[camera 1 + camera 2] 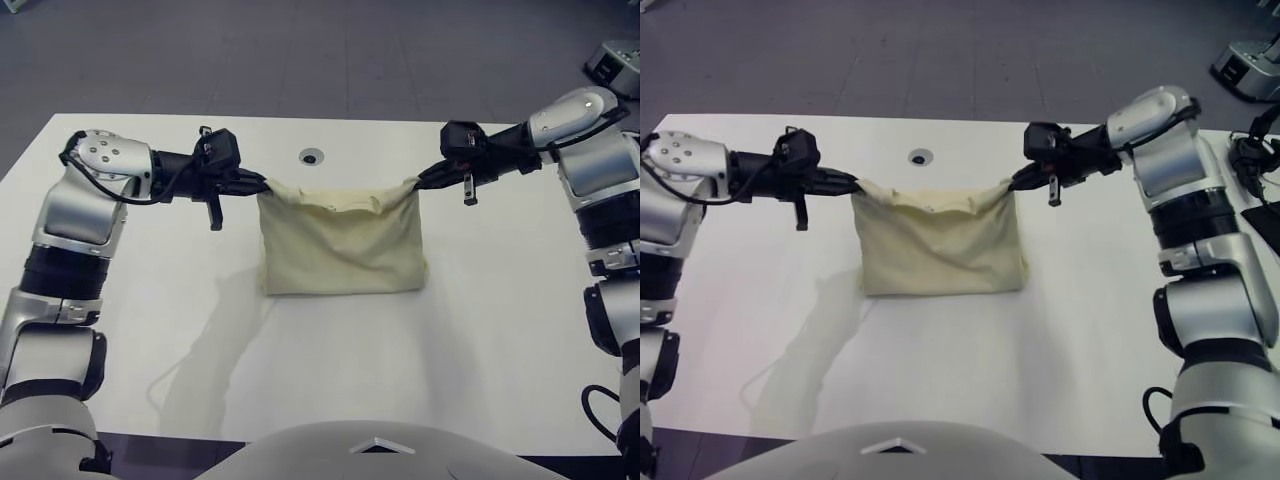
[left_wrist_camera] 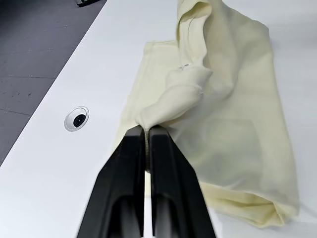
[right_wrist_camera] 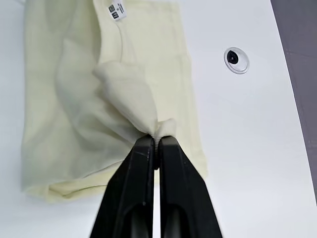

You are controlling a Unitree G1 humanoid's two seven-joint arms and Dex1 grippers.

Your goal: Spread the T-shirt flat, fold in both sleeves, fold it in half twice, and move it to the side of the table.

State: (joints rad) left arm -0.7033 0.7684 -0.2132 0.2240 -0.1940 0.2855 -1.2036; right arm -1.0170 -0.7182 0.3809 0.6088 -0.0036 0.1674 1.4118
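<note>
T-shirt [image 1: 343, 245], pale yellow, folded, top corners clamped by closed left tool [image 1: 262, 185] & right tool [image 1: 420, 183].

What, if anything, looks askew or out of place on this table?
Nothing is spilled or damaged. The T-shirt is not lying flat, though: the left gripper and right gripper each pinch a corner, bunching the cloth, and the edge between them sags unevenly.

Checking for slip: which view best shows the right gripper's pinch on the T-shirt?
Right wrist view: the right gripper is shut on a bunched corner of the T-shirt, seen close up. The eye views show it from afar, side-on; the left wrist view shows the left gripper pinching its own corner instead.
</note>
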